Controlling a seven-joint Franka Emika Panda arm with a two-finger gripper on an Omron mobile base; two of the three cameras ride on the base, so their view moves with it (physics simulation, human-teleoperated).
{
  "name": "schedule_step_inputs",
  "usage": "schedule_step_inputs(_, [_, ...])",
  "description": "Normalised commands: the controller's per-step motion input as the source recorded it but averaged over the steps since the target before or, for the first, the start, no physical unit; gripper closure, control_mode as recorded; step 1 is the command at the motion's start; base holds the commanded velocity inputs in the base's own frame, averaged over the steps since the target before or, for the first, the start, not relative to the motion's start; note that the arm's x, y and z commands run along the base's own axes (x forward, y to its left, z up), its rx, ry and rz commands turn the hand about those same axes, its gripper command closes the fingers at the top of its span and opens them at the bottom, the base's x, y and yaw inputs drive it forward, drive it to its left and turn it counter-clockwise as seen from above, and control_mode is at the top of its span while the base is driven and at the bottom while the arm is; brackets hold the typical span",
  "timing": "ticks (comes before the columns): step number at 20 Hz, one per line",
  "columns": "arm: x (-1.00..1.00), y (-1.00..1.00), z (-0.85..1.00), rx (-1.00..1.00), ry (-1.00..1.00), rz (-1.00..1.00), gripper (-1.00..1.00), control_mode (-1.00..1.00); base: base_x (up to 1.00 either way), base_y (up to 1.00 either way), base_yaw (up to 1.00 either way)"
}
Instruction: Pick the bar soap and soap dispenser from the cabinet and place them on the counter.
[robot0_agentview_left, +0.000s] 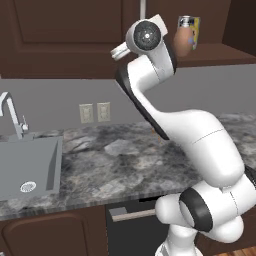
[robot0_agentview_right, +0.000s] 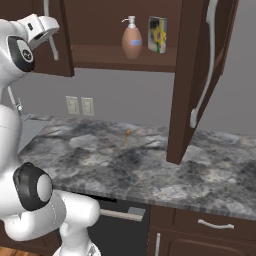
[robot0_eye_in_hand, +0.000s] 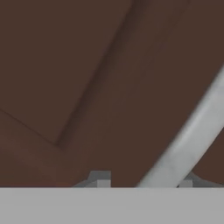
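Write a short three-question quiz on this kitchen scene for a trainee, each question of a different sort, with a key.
1. True or false: the soap dispenser stands on the cabinet shelf.
2. What stands beside the dispenser on the shelf? A) a flat yellow-and-blue box B) a mug C) a plate
3. Fill in: in the hand view, a silver bar handle runs across a dark brown panelled ____.

Key: 1 true; 2 A; 3 door.
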Motion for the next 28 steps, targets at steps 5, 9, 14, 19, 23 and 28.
schedule_step_inputs(5, [-0.44, 1.0, -0.13, 0.05, 0.03, 0.0, 1.0, -1.0, 0.0, 0.0, 0.0])
schedule_step_inputs(9, [-0.54, 1.0, -0.17, 0.06, 0.01, 0.0, 1.0, -1.0, 0.0, 0.0, 0.0])
schedule_step_inputs(14, [-0.63, 1.0, -0.2, 0.06, 0.0, 0.0, 1.0, -1.0, 0.0, 0.0, 0.0])
schedule_step_inputs(19, [-0.61, 1.0, -0.27, 0.03, 0.0, 0.0, 1.0, -1.0, 0.0, 0.0, 0.0])
schedule_step_inputs(23, [-0.52, 1.0, -0.34, 0.0, 0.0, 0.0, 1.0, -1.0, 0.0, 0.0, 0.0])
schedule_step_inputs(28, [-0.49, 1.0, -0.34, 0.0, 0.0, 0.0, 1.0, -1.0, 0.0, 0.0, 0.0])
